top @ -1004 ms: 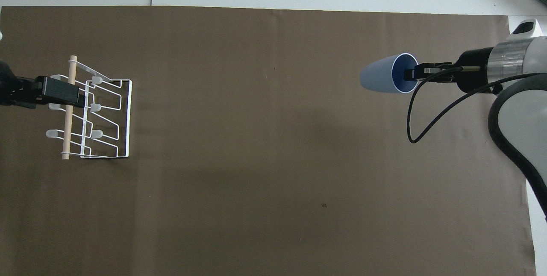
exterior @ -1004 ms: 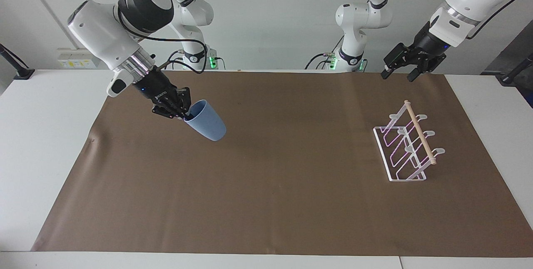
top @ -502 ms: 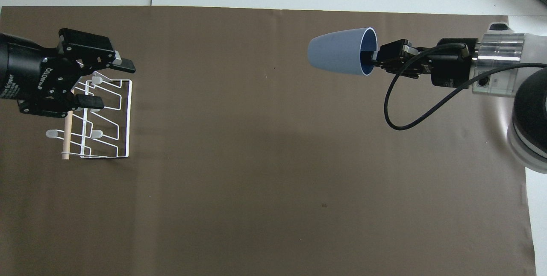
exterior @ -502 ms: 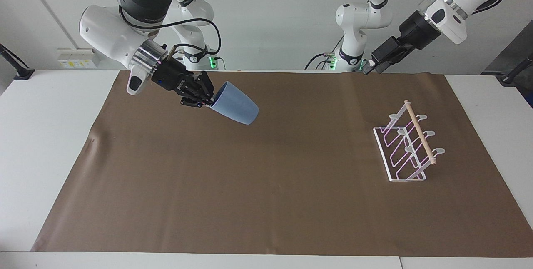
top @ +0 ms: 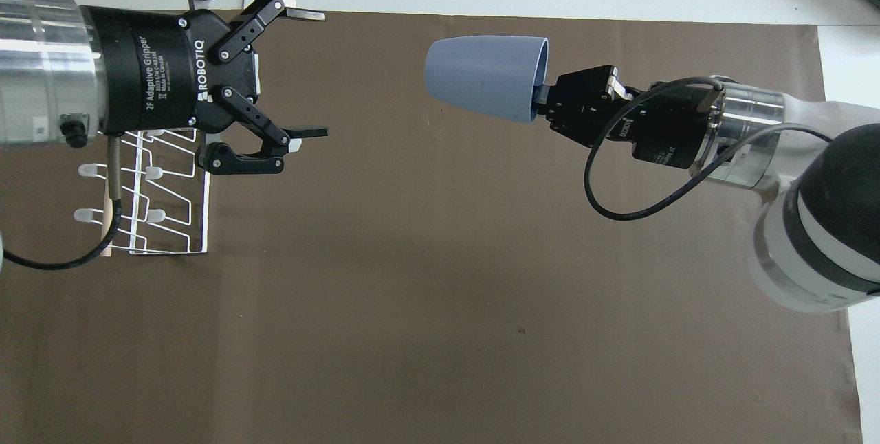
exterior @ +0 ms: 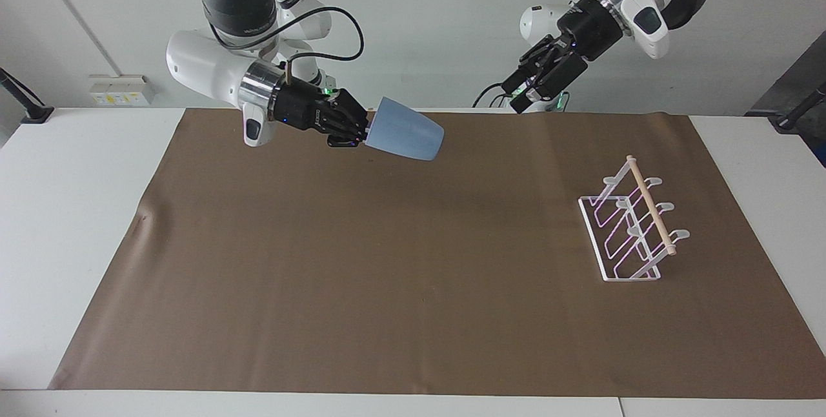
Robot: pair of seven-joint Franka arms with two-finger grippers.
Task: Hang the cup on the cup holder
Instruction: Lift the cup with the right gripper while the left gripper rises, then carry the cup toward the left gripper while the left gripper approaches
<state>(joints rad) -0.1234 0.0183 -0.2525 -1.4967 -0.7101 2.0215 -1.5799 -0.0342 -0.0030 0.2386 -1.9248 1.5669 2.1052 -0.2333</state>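
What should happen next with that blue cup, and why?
Probably a handover: the right gripper holds the cup by its rim in the air, base toward the open left gripper, which is up over the holder. Bringing the two together looks sensible.

A robotics lab: two white arms [exterior: 213, 68] bolted behind a paper-covered table [exterior: 64, 210].

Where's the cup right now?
The cup is in the air, lying sideways, held at its rim by the right gripper above the brown mat, base pointing toward the open left gripper.
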